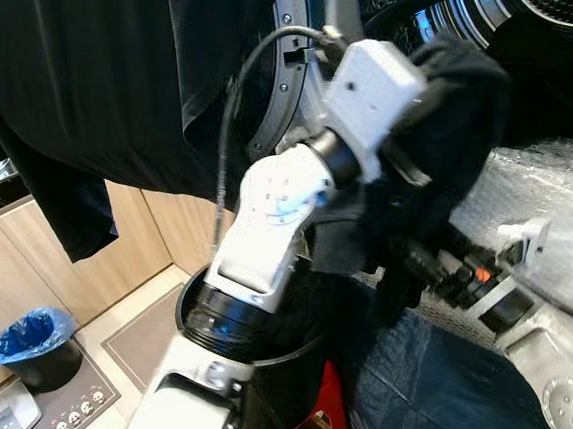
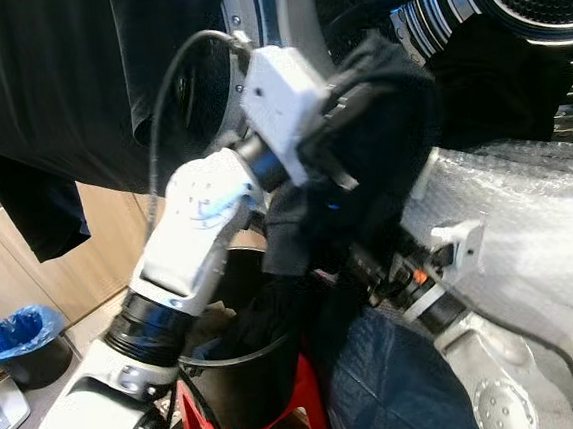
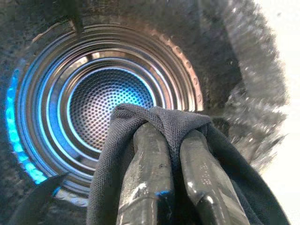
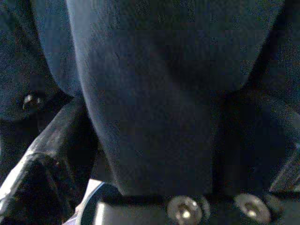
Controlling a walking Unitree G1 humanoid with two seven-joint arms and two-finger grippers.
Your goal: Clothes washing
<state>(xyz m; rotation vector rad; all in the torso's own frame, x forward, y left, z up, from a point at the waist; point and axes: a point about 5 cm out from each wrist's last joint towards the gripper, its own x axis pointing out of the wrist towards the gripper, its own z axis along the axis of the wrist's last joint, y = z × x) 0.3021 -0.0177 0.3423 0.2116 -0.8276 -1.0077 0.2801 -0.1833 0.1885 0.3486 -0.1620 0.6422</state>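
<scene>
White left arm (image 1: 267, 216) rises from 7 o'clock; its left gripper (image 3: 176, 140) is clamped on a dark garment (image 3: 154, 117) before the washing machine drum (image 3: 108, 98) at 1 o'clock — probably for loading. Right gripper (image 1: 452, 270) — fingers' state unclear.

Dark cloth (image 4: 154, 93) hides whatever lies beyond the right wrist camera.

Blue-lit drum (image 3: 105, 101), overexposed glare beside it, right wrist view dim.
</scene>
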